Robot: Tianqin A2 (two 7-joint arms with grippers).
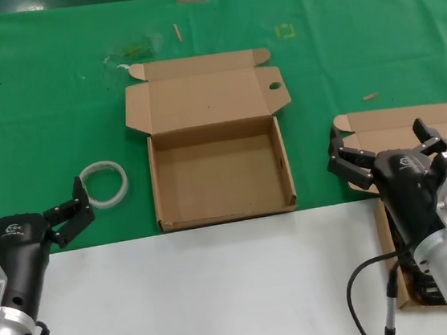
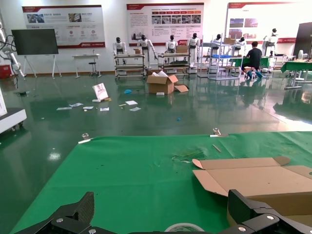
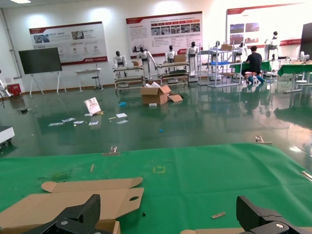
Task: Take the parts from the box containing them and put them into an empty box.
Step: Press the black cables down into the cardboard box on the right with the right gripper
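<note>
Two boxes sat on your bench: the empty box lay in the middle with its lid flap folded back toward the far side, and the box containing them lay to the right, mostly hidden behind your right arm. Your right gripper hung over that right-hand box with its jaws spread wide and holding nothing. Your left gripper waited at the near left, jaws spread as well, just beside a white tape ring that had no part in the job.

Only a dark patch of the parts showed, low in the box beside the right wrist; you could not make out plug from lead there. Judged as bundled rubbery cords, they would be light, soft and floppy, with the thin lead liable to trail and snag on the box wall. You would do best to grip across the thick of the bundle rather than the loose lead.
</note>
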